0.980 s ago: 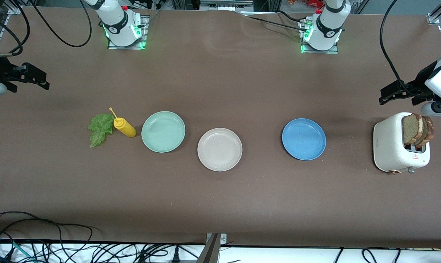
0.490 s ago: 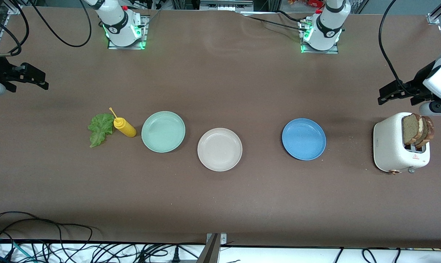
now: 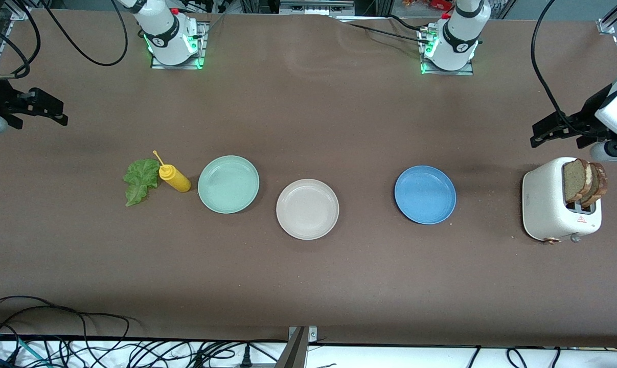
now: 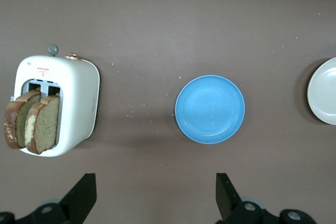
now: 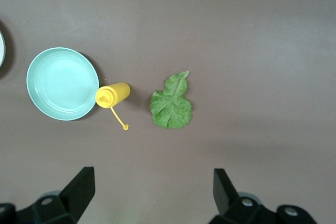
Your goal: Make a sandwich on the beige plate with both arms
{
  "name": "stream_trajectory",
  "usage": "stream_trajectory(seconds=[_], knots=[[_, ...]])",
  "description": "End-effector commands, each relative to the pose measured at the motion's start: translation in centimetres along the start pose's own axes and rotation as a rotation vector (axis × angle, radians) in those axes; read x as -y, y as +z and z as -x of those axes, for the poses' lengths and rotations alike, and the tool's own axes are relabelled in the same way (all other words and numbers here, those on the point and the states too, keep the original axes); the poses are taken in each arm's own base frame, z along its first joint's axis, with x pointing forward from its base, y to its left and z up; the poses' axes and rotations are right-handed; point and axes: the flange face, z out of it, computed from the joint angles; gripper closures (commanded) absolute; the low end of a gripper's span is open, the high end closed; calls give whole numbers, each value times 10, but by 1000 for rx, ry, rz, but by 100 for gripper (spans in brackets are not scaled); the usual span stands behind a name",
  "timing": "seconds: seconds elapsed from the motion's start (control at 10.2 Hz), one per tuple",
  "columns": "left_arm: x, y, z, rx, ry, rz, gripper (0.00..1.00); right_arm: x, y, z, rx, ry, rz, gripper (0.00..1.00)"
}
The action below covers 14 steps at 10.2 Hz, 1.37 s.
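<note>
The beige plate [image 3: 307,209] lies bare at the table's middle; its rim also shows in the left wrist view [image 4: 325,92]. Two bread slices [image 3: 584,180] [image 4: 31,121] stand in the white toaster [image 3: 548,204] at the left arm's end. A green lettuce leaf [image 3: 140,180] [image 5: 171,106] lies flat toward the right arm's end. My left gripper [image 3: 538,135] [image 4: 156,184] hangs open and holds nothing, over bare table beside the toaster. My right gripper [image 3: 60,115] [image 5: 152,179] hangs open over bare table at the right arm's end, holding nothing.
A yellow squeeze bottle [image 3: 174,178] [image 5: 113,94] lies on its side between the lettuce and a mint-green plate [image 3: 228,184] [image 5: 62,83]. A blue plate [image 3: 425,194] [image 4: 210,109] sits between the beige plate and the toaster [image 4: 79,103]. Cables run along the edge nearest the front camera.
Both grippers have only drifted slightly in place. Nothing on the table has moved.
</note>
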Motion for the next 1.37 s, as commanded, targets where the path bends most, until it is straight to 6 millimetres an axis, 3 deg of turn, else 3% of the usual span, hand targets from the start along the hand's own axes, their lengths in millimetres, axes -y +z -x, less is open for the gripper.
stream_trajectory(seconds=[0.0,1.27], knots=[[1,-10,-3,-19,-3,20,0,0,-8,0,-3,-5,13,0],[2,-12,-9,-59,-4,18,0,2,-7,1,6,-6,10,0]])
